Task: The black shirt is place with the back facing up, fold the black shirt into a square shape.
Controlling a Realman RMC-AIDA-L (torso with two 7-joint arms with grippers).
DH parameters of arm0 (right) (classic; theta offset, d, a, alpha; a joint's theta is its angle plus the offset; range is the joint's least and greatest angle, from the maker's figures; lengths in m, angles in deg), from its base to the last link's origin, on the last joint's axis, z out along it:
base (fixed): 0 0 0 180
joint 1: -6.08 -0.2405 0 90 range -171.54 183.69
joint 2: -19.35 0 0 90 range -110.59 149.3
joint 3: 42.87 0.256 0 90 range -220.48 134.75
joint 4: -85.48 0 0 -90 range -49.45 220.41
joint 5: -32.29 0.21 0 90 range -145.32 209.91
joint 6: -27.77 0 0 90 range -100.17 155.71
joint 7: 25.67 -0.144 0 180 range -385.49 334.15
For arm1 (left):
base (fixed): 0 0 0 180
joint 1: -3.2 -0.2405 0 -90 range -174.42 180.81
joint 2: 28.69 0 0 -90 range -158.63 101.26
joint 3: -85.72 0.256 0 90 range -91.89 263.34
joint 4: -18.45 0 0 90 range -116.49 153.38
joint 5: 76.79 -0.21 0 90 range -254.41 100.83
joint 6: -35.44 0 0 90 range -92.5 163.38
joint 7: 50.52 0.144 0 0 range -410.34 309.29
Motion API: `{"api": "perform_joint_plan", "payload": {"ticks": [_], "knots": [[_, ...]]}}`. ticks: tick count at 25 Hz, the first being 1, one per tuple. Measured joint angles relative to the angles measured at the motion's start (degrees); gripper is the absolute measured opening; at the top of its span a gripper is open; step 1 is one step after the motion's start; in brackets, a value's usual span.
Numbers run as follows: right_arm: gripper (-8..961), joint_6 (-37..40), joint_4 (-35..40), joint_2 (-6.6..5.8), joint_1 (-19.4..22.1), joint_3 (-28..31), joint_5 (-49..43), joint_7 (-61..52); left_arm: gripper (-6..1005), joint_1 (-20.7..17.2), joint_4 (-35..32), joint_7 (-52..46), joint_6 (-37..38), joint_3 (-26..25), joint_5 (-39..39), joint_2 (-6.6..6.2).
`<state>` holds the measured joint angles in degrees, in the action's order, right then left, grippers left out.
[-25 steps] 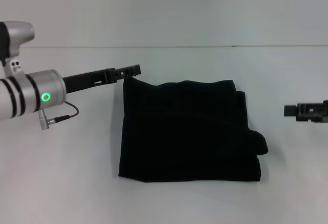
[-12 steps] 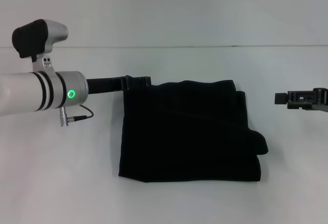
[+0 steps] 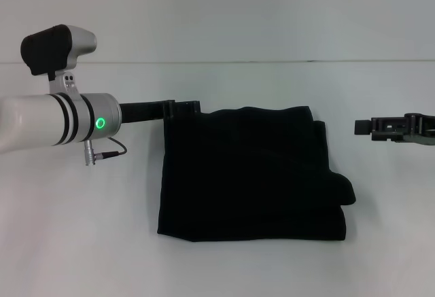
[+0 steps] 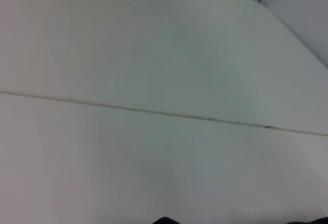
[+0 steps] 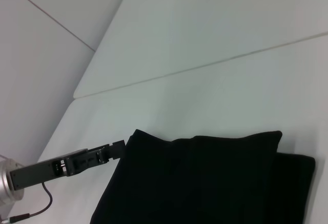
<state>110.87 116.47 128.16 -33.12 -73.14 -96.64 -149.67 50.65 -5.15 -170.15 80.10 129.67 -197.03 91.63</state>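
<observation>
As the black shirt lies folded square | left gripper at far-left corner, grip unclear | right gripper clear, grip unclear | next: pinch and lift that corner.

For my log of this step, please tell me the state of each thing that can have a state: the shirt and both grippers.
black shirt: folded into a rough square, flat on the table, plain black side up.
left gripper: at the shirt's far left corner, over its edge.
right gripper: apart from the shirt, off its right side, holding nothing.
</observation>
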Motion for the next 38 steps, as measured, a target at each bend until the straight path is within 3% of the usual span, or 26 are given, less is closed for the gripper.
{"api": "perform_joint_plan", "payload": {"ticks": [16,26,34,38], "knots": [[731,-0.2,-0.4,0.18,0.0,0.0,-0.2,1.4,858,0.9,1.1,0.3,-0.3,1.1,0.0,0.63],[733,0.0,-0.6,0.17,0.5,0.0,-0.3,2.3,536,0.6,0.5,0.6,-1.7,1.1,0.0,1.28],[689,-0.1,-0.7,0.17,1.0,-0.1,-0.4,4.2,236,0.9,0.3,0.5,-1.4,1.1,0.4,1.21],[614,-0.1,-0.8,0.67,1.1,-0.1,-0.4,6.8,124,1.3,0.1,0.2,-1.4,1.0,0.4,1.02]]}}
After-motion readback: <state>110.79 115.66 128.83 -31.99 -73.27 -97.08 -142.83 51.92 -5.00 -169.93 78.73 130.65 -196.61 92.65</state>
